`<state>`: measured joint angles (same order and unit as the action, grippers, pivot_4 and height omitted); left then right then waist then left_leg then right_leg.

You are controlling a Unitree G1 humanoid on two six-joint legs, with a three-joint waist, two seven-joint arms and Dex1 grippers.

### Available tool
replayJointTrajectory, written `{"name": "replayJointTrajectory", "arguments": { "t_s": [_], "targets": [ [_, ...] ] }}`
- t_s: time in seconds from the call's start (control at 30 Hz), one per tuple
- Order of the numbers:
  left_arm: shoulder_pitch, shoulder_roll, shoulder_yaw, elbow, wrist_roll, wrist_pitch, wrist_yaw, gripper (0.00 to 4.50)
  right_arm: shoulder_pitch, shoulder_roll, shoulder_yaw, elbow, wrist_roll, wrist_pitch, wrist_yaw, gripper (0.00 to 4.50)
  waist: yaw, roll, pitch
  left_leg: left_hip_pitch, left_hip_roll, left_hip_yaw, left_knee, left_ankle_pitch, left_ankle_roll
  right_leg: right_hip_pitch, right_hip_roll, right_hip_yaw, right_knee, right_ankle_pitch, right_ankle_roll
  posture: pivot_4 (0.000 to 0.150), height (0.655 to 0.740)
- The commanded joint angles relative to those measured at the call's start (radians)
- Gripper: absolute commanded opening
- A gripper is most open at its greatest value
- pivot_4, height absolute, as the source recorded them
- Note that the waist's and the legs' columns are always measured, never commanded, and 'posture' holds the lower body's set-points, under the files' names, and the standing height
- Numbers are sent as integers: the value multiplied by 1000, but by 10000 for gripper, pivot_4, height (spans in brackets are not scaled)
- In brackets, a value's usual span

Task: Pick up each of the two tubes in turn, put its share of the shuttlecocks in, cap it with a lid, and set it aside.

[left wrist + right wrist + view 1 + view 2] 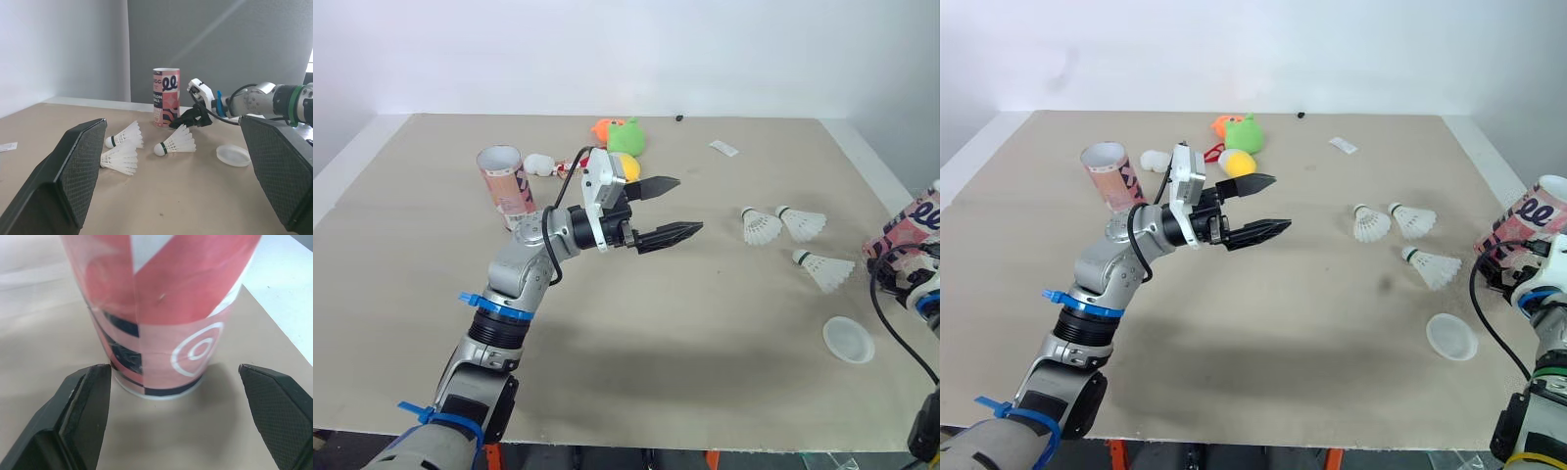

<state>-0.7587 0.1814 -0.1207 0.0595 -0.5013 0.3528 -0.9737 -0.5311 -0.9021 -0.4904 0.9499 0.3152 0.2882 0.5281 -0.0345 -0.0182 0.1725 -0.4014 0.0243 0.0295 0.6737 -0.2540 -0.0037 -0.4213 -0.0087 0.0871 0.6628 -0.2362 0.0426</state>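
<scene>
1. Right gripper [174,371]: released, jaws wide, straddling the base of the right tube [161,308]. 1 finger sits just beside the wall and the other is well apart. I see no contact.
2. The right tube stands upright, lid on, near the right edge of the table [705,372]. The left tube [506,184] stands on the left side, behind the left arm.
3. Left gripper [689,204]: released, empty, hanging over mid-table and pointing toward the 3 shuttlecocks [761,226]. These lie on the right half, near the right tube. 1 lid [849,340] lies just in front of them.
4. Risk: off-centre close. The near finger would land first and shove the tube sideways. With the edge that close, it could tip or go over.
5. Risk: over-squeeze. The wall looks like card, and an ovalised mouth would likely fight the lid.
6. Risk: the grip is low on a tall tube, so it may swing on lift.
7. Writing: the right tube shows big black "ell". Smaller print below reads roughly "LON BALL", and the rest wraps out of sight. The paper tag [724,148] is too small to read.
</scene>
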Motion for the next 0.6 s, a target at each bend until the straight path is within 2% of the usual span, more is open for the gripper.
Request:
{"name": "replayJointTrajectory", "arguments": {
  "t_s": [0.03, 0.4, 0.6],
  "targets": [
    [-18, 1, 11, -13, -10, -11, -13, 45000, 27, -42, -39, -85, 34, 22, 30, 44451, -1, 0, 0, 0, 0, 0, 0, 0, 0, 0, 0, 0, 0, 0, 0, 1500, 7323],
    [-14, -5, 12, -10, -7, -13, -20, 45000, 147, -54, -77, -242, 91, 123, 105, 44451, 0, 0, 0, 0, 0, 0, 0, 0, 0, 0, 0, 0, 0, 0, 0, 1500, 7323],
    [49, 47, 14, -57, 5, 7, -12, 45000, 349, -97, -162, -424, 180, 236, 269, 44451, 2, 2, -1, 0, 0, 0, 0, 0, 0, 0, 0, 0, 0, 0, 1, 1500, 7323]
  ]
}}
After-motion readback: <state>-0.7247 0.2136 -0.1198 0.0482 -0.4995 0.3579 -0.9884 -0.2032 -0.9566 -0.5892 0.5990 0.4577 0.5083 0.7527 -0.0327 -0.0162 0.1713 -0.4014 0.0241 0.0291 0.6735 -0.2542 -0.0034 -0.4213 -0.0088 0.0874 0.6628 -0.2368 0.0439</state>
